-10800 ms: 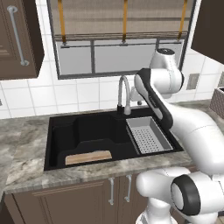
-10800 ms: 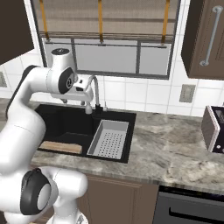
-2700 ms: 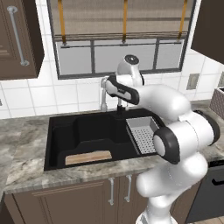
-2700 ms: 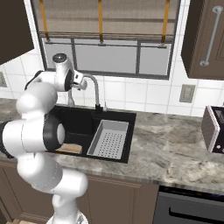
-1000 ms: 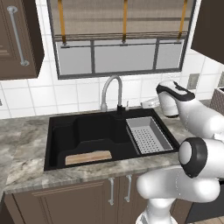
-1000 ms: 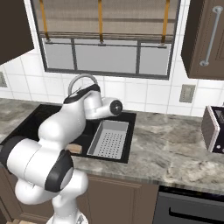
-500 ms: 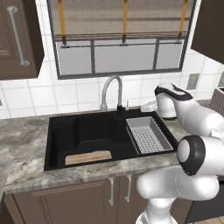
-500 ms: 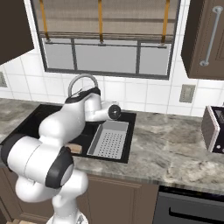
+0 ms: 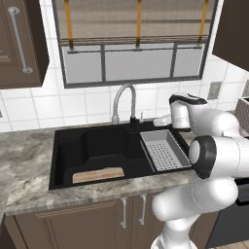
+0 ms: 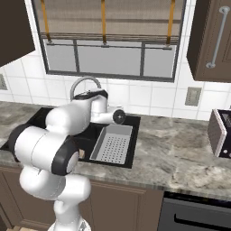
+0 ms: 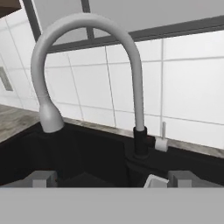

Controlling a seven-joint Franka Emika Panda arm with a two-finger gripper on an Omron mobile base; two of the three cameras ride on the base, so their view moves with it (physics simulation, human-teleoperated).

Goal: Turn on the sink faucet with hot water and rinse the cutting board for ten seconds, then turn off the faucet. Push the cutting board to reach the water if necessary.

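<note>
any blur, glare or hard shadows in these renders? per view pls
Left base view: sharp, flat even light, no glare on the matte black rectangular sink; light-tan wooden cutting board easy to read. Right base view: equally crisp, the white arm blocks much of the basin. Hand view: softer, slightly blurry, tall silver-grey gooseneck faucet smoothly shaded, no hard shadows.

Open air ahead of the fingers [image 11: 109,179] — sink faucet [image 11: 89,70] the one obstacle, tiled wall behind.
</note>
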